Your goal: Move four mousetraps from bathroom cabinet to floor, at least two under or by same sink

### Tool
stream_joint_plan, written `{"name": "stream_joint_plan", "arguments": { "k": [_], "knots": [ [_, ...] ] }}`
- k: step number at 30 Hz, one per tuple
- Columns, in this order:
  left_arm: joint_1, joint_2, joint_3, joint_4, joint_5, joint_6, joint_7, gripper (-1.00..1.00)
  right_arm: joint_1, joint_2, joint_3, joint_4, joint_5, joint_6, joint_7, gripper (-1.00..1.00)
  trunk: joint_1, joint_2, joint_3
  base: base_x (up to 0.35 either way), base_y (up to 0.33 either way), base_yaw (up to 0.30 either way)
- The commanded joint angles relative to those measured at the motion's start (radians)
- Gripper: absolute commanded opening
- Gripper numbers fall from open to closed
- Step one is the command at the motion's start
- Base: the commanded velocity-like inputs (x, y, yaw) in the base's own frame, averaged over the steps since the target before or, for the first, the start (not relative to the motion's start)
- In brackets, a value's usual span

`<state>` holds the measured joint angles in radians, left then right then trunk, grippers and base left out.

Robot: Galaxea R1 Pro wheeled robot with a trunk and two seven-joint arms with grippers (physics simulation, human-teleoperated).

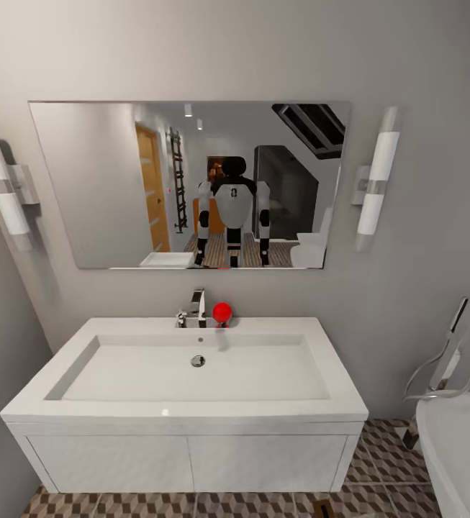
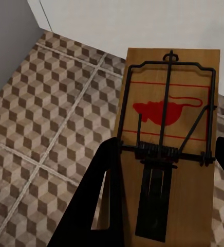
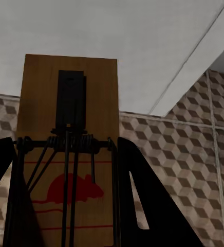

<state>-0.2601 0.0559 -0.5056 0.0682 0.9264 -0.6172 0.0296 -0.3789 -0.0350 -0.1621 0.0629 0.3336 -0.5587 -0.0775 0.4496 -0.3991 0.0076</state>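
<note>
You are in the placing step: each arm carries a trap and you stand squarely before the wide white rectangular wall-hung sink (image 1: 191, 374) with its chrome tap (image 1: 195, 308) and the two-door white vanity (image 1: 191, 460) beneath it.

In the left wrist view, the left gripper (image 2: 163, 175) has its dark jaws closed on either side of a flat tan wooden mousetrap with black wire spring and red mouse print (image 2: 168, 139), held above the brown-and-beige cube-patterned tiled bathroom floor (image 2: 45, 123), near the foot of a white panel that looks like the vanity front.

In the right wrist view, the right gripper (image 3: 66, 190) likewise clamps a second wooden mousetrap with the same red mouse print (image 3: 68, 118); behind it run a white surface and more patterned tile.

Judging from this, the next move calls for lowering each arm until its trap lies flat on the tiles, close against or under the vanity, and only then opening the jaws.

The head view gives you the sink, the wall mirror (image 1: 105, 187) with the robot's reflection, a small red ball (image 1: 222, 311) by the tap, the white bathtub rim (image 1: 458, 446) at the right, and the tip of the right gripper's trap at the lower edge. The wrist views alone clearly give the held traps and their nearness to the floor.
</note>
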Motion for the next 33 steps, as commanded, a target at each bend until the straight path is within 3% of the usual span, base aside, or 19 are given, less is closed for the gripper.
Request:
{"name": "stream_joint_plan", "arguments": {
  "k": [1, 16, 24, 33],
  "knots": [
    [-0.001, -0.001, -0.007, 0.002, 0.0, -0.003, 0.003, -1.0, -0.002, 0.0, -0.005, 0.005, 0.01, -0.006, -0.007, -1.0, 0.0, -0.001, 0.0, 0.0, 0.141, 0.0],
    [-0.001, -0.001, -0.008, 0.002, 0.0, -0.003, 0.003, -1.0, -0.002, 0.0, -0.005, 0.005, 0.01, -0.006, -0.007, -1.0, 0.0, -0.001, 0.0, 0.002, 0.017, 0.0],
    [-0.001, -0.001, -0.008, 0.002, 0.0, -0.003, 0.003, -1.0, -0.002, 0.0, -0.005, 0.005, 0.01, -0.006, -0.007, -1.0, 0.0, -0.001, 0.0, 0.214, 0.0, 0.0],
    [-0.001, -0.003, -0.007, 0.002, 0.0, -0.002, 0.003, -1.0, -0.001, 0.0, -0.005, 0.005, 0.003, -0.003, -0.005, -1.0, 0.0, -0.001, 0.0, 0.026, 0.0, 0.0]
  ]
}}
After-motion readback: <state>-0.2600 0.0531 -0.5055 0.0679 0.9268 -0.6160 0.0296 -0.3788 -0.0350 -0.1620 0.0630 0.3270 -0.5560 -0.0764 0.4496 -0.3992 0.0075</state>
